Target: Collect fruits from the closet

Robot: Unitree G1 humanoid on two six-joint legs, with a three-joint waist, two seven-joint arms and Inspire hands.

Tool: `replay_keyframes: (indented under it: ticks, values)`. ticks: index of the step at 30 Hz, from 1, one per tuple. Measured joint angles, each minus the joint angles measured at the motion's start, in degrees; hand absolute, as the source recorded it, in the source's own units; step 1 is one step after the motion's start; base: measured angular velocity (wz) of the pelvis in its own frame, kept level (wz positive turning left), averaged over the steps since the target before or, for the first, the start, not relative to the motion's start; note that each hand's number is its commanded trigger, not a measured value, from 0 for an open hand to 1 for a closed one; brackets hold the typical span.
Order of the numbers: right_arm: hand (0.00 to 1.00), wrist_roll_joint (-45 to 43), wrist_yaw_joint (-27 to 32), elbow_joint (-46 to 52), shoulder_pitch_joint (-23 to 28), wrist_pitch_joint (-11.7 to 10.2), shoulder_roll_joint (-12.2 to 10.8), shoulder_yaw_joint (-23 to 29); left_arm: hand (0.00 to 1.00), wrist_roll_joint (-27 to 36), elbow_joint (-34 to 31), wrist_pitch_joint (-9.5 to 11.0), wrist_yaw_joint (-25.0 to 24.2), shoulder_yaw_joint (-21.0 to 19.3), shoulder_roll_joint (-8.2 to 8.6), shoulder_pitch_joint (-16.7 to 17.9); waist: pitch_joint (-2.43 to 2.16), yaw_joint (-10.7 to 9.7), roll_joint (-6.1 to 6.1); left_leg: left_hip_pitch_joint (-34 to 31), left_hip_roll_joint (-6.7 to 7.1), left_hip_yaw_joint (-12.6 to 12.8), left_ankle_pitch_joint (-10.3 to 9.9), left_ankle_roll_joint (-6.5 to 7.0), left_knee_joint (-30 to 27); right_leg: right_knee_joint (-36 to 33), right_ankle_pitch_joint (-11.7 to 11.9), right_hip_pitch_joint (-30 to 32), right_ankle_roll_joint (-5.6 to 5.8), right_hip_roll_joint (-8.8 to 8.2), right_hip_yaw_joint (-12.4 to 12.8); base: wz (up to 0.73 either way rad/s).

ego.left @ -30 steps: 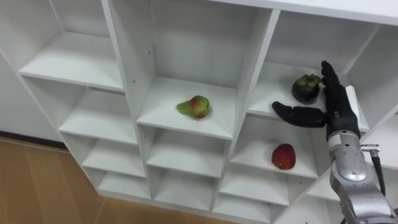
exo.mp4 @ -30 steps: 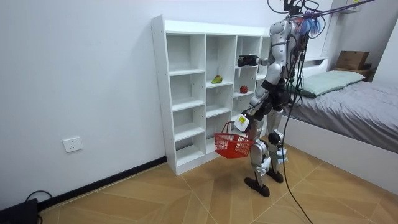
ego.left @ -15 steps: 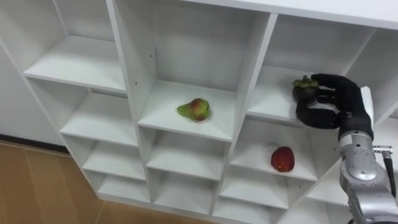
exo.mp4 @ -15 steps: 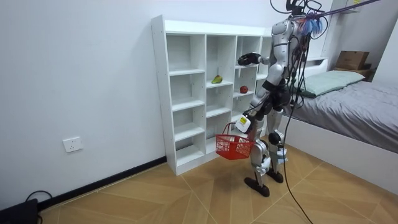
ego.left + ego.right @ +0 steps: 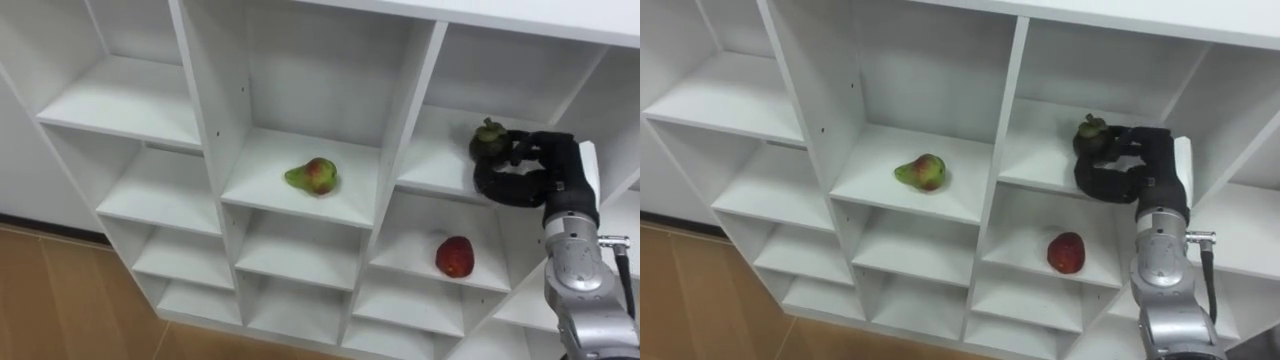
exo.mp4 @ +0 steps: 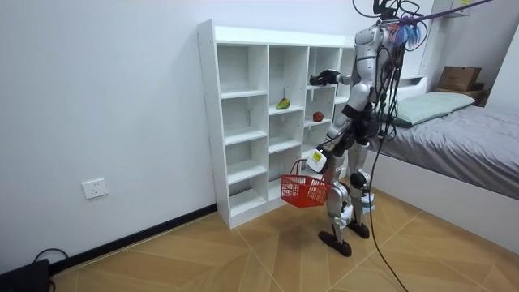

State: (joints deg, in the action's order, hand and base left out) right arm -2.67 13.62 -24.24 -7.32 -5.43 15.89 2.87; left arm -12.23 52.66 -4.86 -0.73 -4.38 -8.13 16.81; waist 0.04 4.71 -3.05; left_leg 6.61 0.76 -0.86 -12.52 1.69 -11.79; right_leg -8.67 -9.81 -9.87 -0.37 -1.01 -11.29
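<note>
Three fruits in one white closet (image 5: 205,110): one green-red pear (image 5: 312,175) at centre, one red fruit (image 5: 455,255) at lower right, one dark fruit (image 5: 487,140) at upper right. One red basket (image 6: 304,191), mid-frame in the room view.

mangosteen (image 5: 487,139): dark, green-capped, upright on upper shelf of right column, right hand (image 5: 545,172) curled around it | pear (image 5: 312,175): green-red, lying on its side, middle column shelf | apple (image 5: 455,254): red, one shelf below the mangosteen
</note>
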Motion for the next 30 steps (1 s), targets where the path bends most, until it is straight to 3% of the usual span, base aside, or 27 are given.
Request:
replay_keyframes:
  ticks: [10, 16, 22, 30]
  values:
    - [1.0, -1.8, -0.1, 1.4, 0.0, 0.1, 0.0, -0.1, 1.0, -2.0, 0.0, 0.1, -1.6, -0.1, -0.01, -0.9, -0.26, 0.2, 0.43, -0.4, 0.0, 0.5, 0.0, 0.02, 0.1, -0.1, 0.0, 0.7, -0.01, -0.03, 0.3, -0.03]
    - [1.0, -5.5, -1.8, 5.8, 0.8, 0.2, -0.1, -1.2, 1.0, -2.0, -0.3, 0.7, -2.4, 0.0, -0.01, -1.0, -0.49, -1.1, 1.1, -0.5, -0.01, 0.6, 0.1, 0.01, 0.7, 0.0, 0.0, 1.2, -0.01, 0.01, 0.4, -0.01]
    - [1.0, -6.4, -2.3, 12.5, 2.7, 0.2, -0.1, -2.1, 1.0, -1.9, -0.4, 1.8, -2.5, 0.1, -0.05, -1.1, -0.43, -1.4, 1.0, -0.2, -0.1, 1.3, 0.2, -0.05, 1.2, 0.0, 0.0, 1.4, 0.0, -0.02, 0.5, -0.03]
    - [1.0, -8.7, -4.5, 27.2, 9.0, 0.2, -0.1, -2.1, 1.0, -1.9, -0.4, 2.9, -0.9, 0.0, 0.35, -2.2, -0.37, -2.1, 0.69, 0.0, -0.12, 2.1, 0.2, 0.04, 2.1, 0.0, 0.0, 1.9, 0.02, 0.09, 1.8, -0.05]
